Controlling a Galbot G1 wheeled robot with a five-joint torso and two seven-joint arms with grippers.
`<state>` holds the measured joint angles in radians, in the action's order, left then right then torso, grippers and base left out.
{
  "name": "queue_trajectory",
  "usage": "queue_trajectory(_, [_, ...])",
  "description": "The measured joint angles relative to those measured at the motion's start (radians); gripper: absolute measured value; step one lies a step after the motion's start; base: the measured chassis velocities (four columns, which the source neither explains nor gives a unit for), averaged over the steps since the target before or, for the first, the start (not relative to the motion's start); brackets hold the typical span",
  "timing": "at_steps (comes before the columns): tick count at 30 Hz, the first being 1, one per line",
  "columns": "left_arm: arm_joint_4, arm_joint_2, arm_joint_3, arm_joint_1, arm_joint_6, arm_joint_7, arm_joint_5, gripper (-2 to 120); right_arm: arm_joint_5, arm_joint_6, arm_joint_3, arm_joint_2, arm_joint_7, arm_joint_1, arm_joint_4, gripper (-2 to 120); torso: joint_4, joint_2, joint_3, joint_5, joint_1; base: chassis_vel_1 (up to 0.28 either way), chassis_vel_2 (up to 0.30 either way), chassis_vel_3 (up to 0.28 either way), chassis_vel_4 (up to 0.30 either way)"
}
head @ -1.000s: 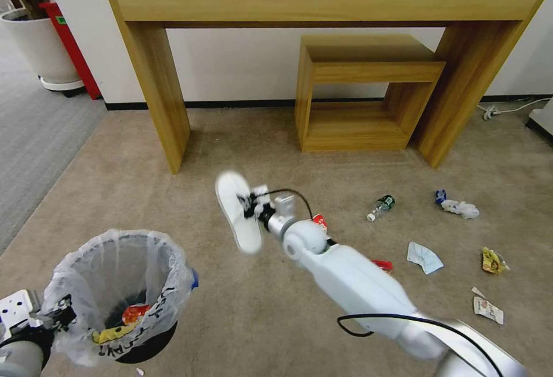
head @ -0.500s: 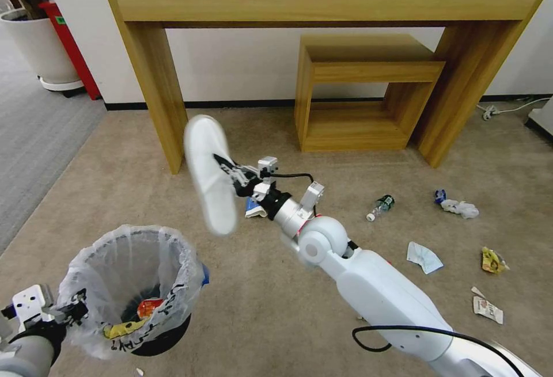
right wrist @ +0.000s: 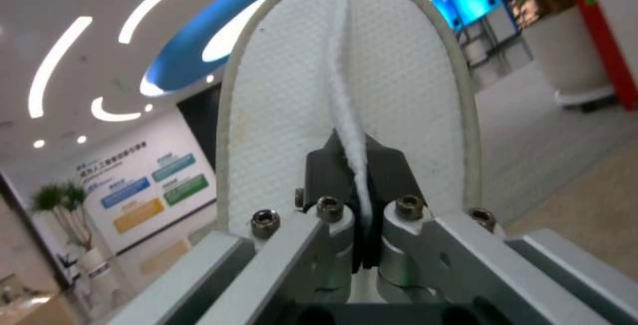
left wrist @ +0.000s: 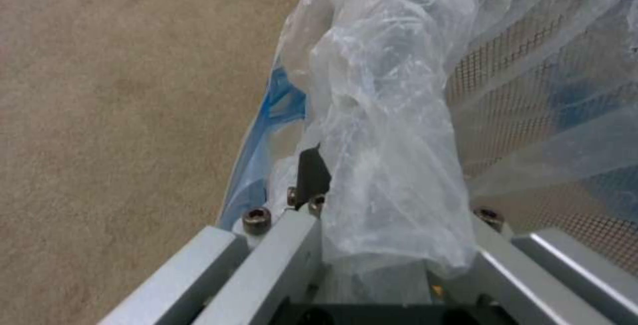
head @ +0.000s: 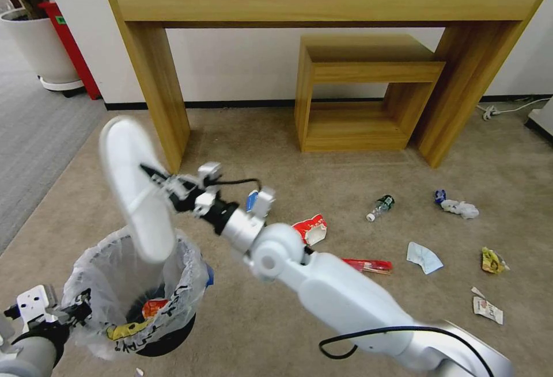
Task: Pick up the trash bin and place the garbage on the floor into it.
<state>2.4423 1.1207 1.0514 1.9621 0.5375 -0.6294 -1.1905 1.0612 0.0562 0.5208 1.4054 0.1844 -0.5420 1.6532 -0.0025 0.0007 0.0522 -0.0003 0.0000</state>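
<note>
Head view, right gripper jaws clamping slipper above trash bin, left gripper apparently pinching its rim.

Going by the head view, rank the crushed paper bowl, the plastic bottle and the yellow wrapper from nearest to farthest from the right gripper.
1. Crushed paper bowl, on the carpet just right of the right gripper, which holds the white slipper.
2. Plastic bottle, farther right, mid-floor.
3. Yellow wrapper, far right.

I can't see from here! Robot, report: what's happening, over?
Right gripper shut on white slipper, above trash bin. Left gripper shut on bin's bag. Nothing blocking.
</note>
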Motion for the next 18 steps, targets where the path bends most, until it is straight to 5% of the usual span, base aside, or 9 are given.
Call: queue_trajectory(18, [-0.003, -0.005, 0.003, 0.0, 0.001, -0.016, -0.005, 1, -0.037, 0.008, 0.06, 0.016, -0.001, -0.01, -0.049, 0, -0.0001, 0.0, 0.0, 0.0002, 0.0, 0.0, 0.0, 0.0, 0.0])
